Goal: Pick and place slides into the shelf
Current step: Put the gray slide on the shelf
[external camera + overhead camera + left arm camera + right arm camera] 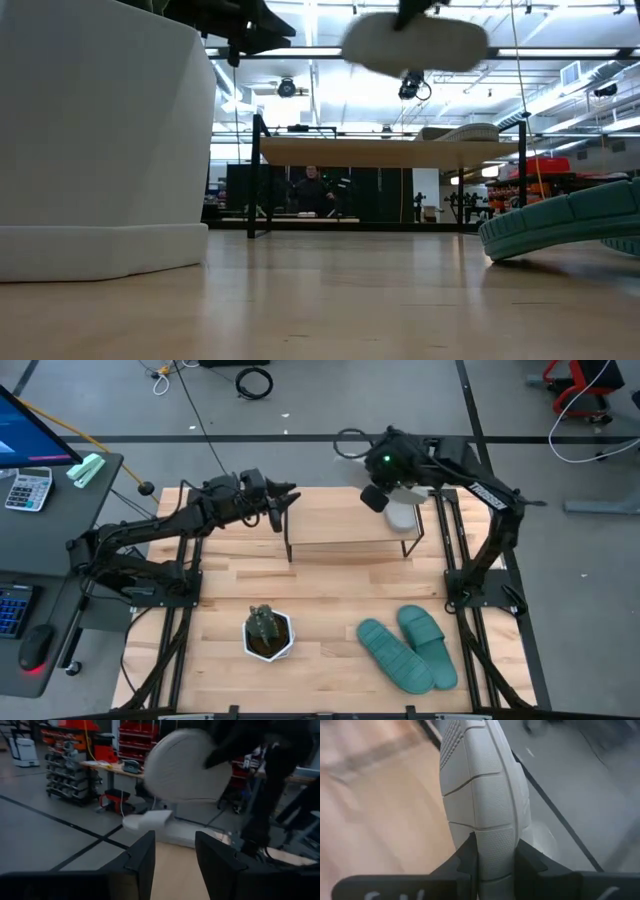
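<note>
Gripping white slide (482,805), right fingers (470,857)

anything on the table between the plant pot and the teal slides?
No. In the high view, only bare tabletop lies between the plant pot and the teal slides.

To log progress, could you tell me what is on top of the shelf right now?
One white slide lies at the right end of the shelf. The right gripper holds a second white slide above it. The arm covers part of that end.
</note>
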